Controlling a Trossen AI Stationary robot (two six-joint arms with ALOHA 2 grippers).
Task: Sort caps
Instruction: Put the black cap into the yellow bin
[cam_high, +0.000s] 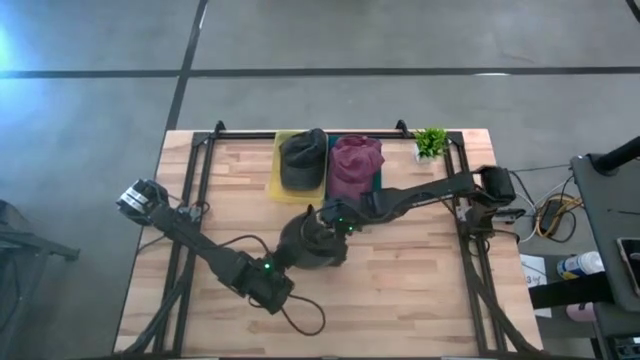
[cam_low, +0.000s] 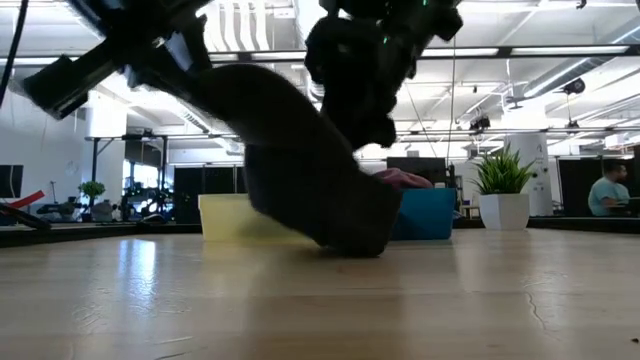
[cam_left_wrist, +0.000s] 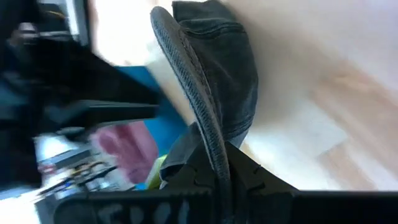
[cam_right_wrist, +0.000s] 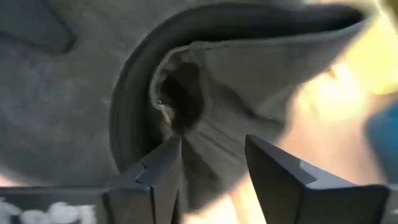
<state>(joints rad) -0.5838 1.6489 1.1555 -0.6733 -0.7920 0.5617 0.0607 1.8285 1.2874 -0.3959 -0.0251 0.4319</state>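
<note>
Table (cam_high: 420, 290) carries a yellow bin (cam_high: 279, 178) and a teal bin (cam_high: 379, 178) at the far side, each holding one cap. Left gripper (cam_left_wrist: 221, 180) pinches the dark cap (cam_high: 312, 243) at centre by its brim; right gripper (cam_right_wrist: 211, 165) is spread around its fabric, hiding most of it.

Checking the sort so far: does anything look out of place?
Only the dark cap mid-table: tipped up off the wood, gripped by the left gripper, the right gripper at it. Two caps sit in bins.
</note>
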